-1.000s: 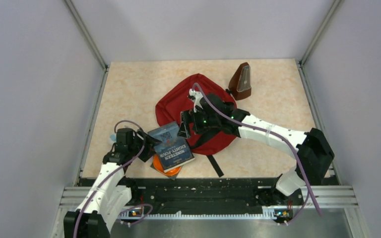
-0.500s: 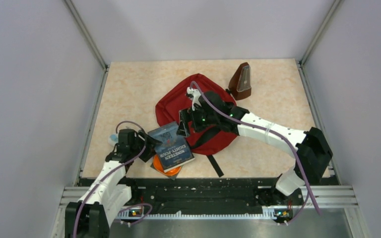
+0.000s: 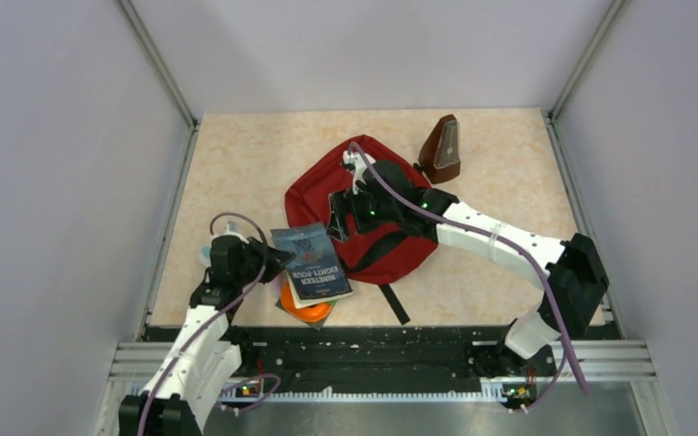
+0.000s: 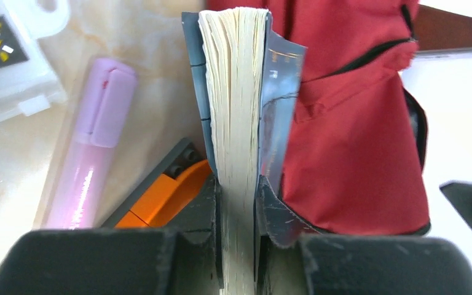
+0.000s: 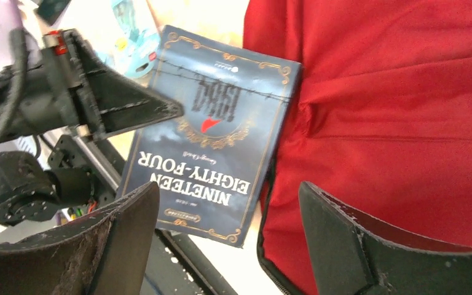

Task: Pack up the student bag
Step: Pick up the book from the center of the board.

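The student bag [image 3: 320,186] is a dark red backpack lying flat mid-table, also red in the right wrist view [image 5: 393,104] and left wrist view [image 4: 350,123]. A dark blue paperback, "Nineteen Eighty-Four" [image 3: 312,263], lies at the bag's near-left edge. My left gripper [image 3: 268,259] is shut on the book's left edge; both pads press the page block [image 4: 236,92]. My right gripper [image 3: 338,218] hovers open over the bag's near-left edge, nothing between its fingers [image 5: 227,227]. The book [image 5: 212,141] lies below it.
A brown pyramid metronome [image 3: 442,150] stands behind the bag at the right. An orange and grey object [image 3: 311,312] lies under the book. A pink highlighter [image 4: 89,153] and a clear plastic case [image 4: 6,55] lie left of the book. A black strap [image 3: 393,302] trails toward the near edge.
My left gripper has closed on the book's edge. The book has shifted slightly left. The right gripper has drawn back a little toward the far side over the bag.
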Robot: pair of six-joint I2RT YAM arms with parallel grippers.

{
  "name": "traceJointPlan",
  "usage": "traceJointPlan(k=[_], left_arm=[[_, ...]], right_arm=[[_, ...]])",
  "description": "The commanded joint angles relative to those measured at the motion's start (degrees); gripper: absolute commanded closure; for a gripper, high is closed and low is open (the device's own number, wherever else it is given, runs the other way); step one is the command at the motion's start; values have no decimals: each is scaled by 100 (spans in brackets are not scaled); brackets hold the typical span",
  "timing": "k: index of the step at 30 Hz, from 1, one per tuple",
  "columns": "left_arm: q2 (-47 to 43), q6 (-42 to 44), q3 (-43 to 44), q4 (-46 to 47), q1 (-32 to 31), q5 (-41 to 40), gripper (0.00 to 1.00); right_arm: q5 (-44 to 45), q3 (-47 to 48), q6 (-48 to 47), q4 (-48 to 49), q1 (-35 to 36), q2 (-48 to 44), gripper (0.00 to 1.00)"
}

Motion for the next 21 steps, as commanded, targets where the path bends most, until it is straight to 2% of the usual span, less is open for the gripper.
traceJointPlan(k=[1,3,6,12,17,21], left_arm=[[-763,387,711,135,37,-35,100],[-1000,491,1032,184,53,-18,100],[-1037,457,1414,522,73,281,100],[-439,-130,2021,2083,82,1024,100],[87,-485,2553,3119,81,1480,100],[374,-564,2964,3328,74,1916,100]], right_arm=[[744,469,-280,3,-49,-347,19],[640,495,-206,93,-207,-425,18],[-183,399,274,411,-711,-497,17],[-1917,29,1154,1537,-1581,-636,13],[-2768,76,1344,1908,-1742,-477,12],[-3576,144,1655,2459,-1742,-171,12]])
